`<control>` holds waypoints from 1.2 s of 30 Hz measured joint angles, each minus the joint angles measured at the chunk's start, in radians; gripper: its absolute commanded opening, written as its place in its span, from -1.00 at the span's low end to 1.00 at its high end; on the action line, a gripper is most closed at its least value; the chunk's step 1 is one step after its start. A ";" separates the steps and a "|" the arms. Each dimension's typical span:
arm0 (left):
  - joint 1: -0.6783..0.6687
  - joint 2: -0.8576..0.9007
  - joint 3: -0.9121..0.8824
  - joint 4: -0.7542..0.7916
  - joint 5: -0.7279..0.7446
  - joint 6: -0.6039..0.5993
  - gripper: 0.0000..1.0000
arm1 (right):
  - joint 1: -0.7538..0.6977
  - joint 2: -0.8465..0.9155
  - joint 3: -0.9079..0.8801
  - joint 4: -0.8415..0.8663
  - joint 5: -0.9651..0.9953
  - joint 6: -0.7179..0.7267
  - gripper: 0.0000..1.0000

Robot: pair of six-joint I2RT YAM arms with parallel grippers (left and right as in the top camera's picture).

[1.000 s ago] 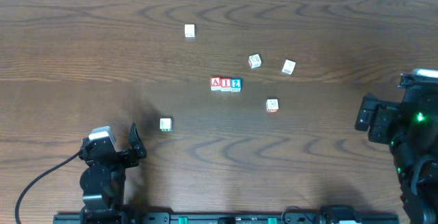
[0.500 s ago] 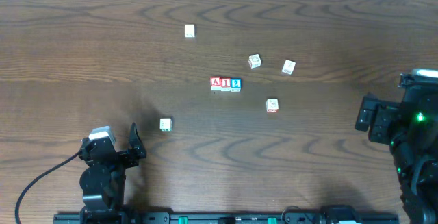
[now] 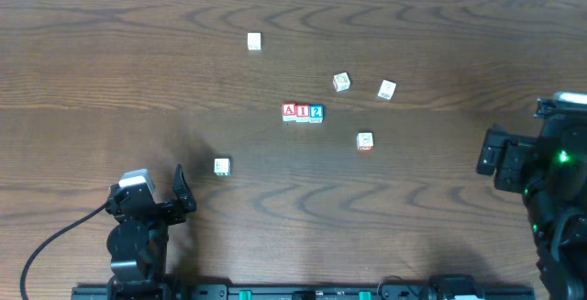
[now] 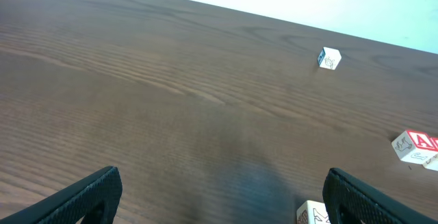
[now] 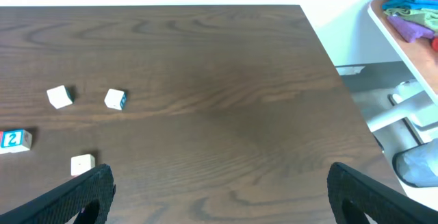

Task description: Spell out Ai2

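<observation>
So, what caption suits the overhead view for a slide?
A cube, I cube and 2 cube in a row, five other cubes scattered around, both arms clear of them.

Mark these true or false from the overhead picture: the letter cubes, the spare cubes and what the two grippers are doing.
1. The A cube, I cube and 2 cube sit side by side in one row. True.
2. The left gripper is holding the A cube. False: it is open and empty, near the front edge of the table, well away from the row.
3. Five pale cubes lie scattered around the row. True.
4. The 2 cube is at the left end of the row. False: left to right the row reads A, I, 2.
5. The right gripper is shut. False: its jaws stand wide open with nothing between them.
</observation>
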 measured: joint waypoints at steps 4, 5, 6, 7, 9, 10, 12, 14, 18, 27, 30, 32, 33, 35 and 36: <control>0.000 0.000 0.000 0.002 0.000 0.000 0.91 | 0.000 -0.074 -0.048 0.015 -0.058 0.000 0.98; 0.000 0.000 0.000 0.003 0.000 0.000 0.91 | 0.000 -0.112 -0.076 0.021 -0.081 0.000 0.98; 0.000 0.000 -0.001 0.004 0.000 0.000 0.91 | 0.000 -0.168 -0.117 0.030 -0.109 0.000 0.98; 0.000 0.000 -0.001 0.004 0.000 0.000 0.91 | 0.000 -0.229 -0.162 0.039 -0.137 0.000 0.98; 0.000 0.000 -0.001 0.006 0.000 0.000 0.91 | 0.000 -0.331 -0.240 0.064 -0.176 0.000 0.98; 0.000 0.000 -0.001 0.005 0.000 0.000 0.91 | 0.000 -0.392 -0.293 0.090 -0.200 0.000 0.98; 0.000 0.000 -0.002 0.005 0.001 0.000 0.91 | 0.000 -0.492 -0.406 0.150 -0.240 0.000 0.98; 0.000 0.000 -0.002 0.006 0.000 0.000 0.91 | 0.000 -0.574 -0.526 0.207 -0.273 0.000 0.98; 0.000 0.000 -0.002 0.008 0.001 0.000 0.90 | 0.000 -0.680 -0.729 0.314 -0.318 0.000 0.98; 0.000 0.000 -0.002 0.008 0.000 0.000 0.91 | 0.000 -0.809 -0.967 0.367 -0.357 0.000 0.99; 0.000 0.000 -0.002 0.008 0.000 0.000 0.91 | 0.000 -0.842 -1.010 0.373 -0.362 0.000 0.99; 0.000 0.000 -0.002 0.008 0.000 0.000 0.91 | 0.000 -0.857 -1.045 0.373 -0.365 0.000 0.98; 0.000 0.000 -0.002 0.008 0.000 0.000 0.91 | 0.000 -0.857 -1.061 0.372 -0.365 0.000 0.99; 0.000 0.000 -0.002 0.008 0.000 0.000 0.90 | 0.000 -0.857 -1.089 0.373 -0.365 0.000 0.99; 0.000 0.000 -0.002 0.008 0.000 0.000 0.91 | 0.000 -0.858 -1.102 0.373 -0.365 0.000 0.98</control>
